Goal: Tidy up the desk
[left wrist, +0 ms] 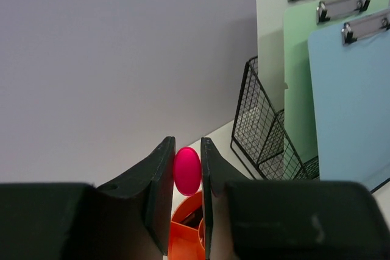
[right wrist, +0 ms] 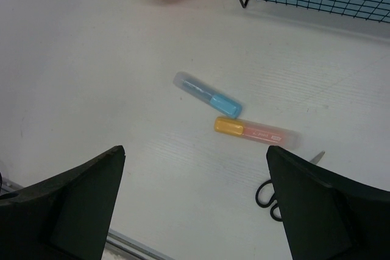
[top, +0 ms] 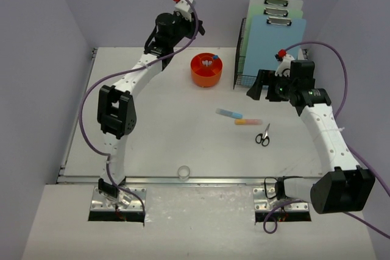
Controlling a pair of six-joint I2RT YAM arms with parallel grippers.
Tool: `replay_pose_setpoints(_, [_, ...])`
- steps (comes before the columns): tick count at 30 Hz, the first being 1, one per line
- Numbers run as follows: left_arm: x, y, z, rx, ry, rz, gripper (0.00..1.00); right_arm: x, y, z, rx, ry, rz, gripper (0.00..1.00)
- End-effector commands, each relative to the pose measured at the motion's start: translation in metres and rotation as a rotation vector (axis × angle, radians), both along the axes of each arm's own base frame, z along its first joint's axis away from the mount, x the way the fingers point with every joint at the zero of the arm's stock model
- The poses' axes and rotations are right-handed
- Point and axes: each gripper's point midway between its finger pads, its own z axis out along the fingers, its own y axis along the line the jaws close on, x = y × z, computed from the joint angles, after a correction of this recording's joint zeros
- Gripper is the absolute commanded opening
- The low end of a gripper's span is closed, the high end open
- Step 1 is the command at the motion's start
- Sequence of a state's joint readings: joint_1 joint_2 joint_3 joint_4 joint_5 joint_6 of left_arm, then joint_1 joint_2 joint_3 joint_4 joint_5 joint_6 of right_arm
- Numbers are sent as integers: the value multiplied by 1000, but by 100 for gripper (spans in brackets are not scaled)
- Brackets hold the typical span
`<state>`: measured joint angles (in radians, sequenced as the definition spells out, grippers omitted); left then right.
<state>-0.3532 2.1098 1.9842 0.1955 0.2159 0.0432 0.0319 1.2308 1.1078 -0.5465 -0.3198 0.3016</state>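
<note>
The desk (top: 152, 138) is a white tabletop. My left gripper (left wrist: 187, 168) is shut on a small magenta oval object (left wrist: 187, 170) and holds it high, above the back of an orange round organiser (left wrist: 189, 223). In the top view this gripper (top: 199, 27) is up near the back wall, above and left of the organiser (top: 206, 69). My right gripper (right wrist: 194, 156) is open and empty, hovering above the desk near a blue highlighter (right wrist: 210, 95), an orange-capped highlighter (right wrist: 256, 131) and black scissors (right wrist: 271, 193). In the top view it (top: 259, 86) is beside the wire rack.
A black wire rack (top: 244, 59) holding three clipboards (top: 274, 35) stands at the back right. The highlighters (top: 228, 113) (top: 248, 122) and scissors (top: 262, 135) lie right of centre. A small clear round item (top: 183, 172) sits at the front rail.
</note>
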Motion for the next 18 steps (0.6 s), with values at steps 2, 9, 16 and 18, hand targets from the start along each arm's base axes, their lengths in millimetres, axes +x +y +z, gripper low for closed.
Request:
replay_pose_setpoints(2, [14,-8,7,-44,-78,-51,0,8,-7,13,-28,-75,-23,99])
replay_pose_setpoints(9, [23,-20,-71,-5,53,-105,0,10,-7,11,-34,-62,-14,99])
replay_pose_setpoints(16, [23,-25,-113,24,126,-140,0,8,-8,4,-47,-56,-3,99])
replay_pose_setpoints(18, [23,-25,-120,40,131,-138,0,6,-5,5,-35,-53,11,99])
